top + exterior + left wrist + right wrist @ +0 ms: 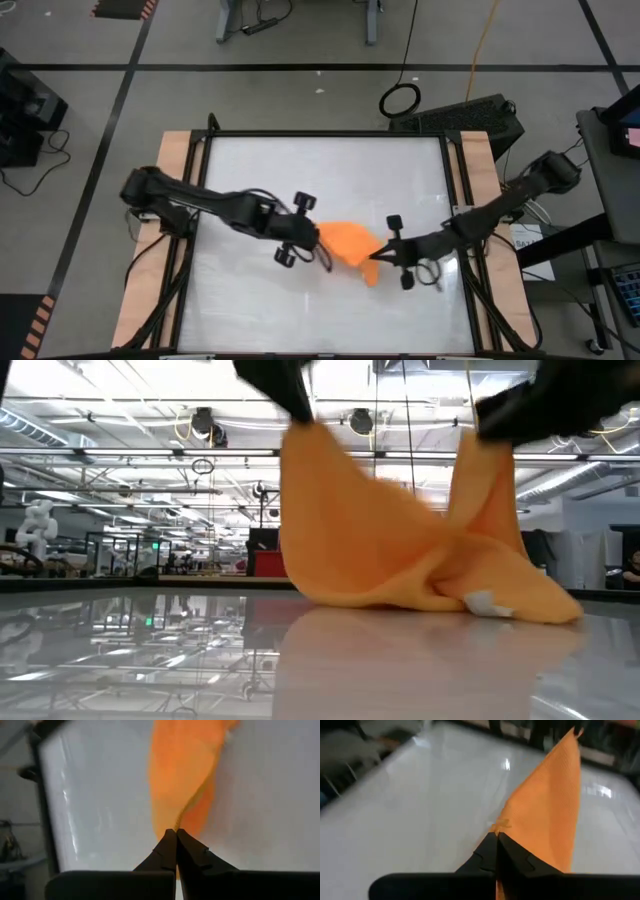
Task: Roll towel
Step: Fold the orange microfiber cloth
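White tabletop (260, 300) is carrying the towel (345, 243) just past centre toward five o'clock. At its nine o'clock edge the left gripper (322, 242) is pinching one corner; at three o'clock the right gripper (375, 256) is clamping another, both lifting it, likely to spread it for rolling.

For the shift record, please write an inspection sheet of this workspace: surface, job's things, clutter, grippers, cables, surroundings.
Surface: white glossy table, wooden side edges, dark frame.
Job's things: orange towel, crumpled near the table's middle, two corners lifted, the rest lying on the surface; small white tag at its lower edge.
Clutter: nothing seen on the table.
Grippers: left gripper and right gripper, each with jaws shut on a towel corner, above the surface.
Cables: a coiled loop on the floor beyond the table.
Surroundings: grey floor with dark tape lines; large workshop hall behind.
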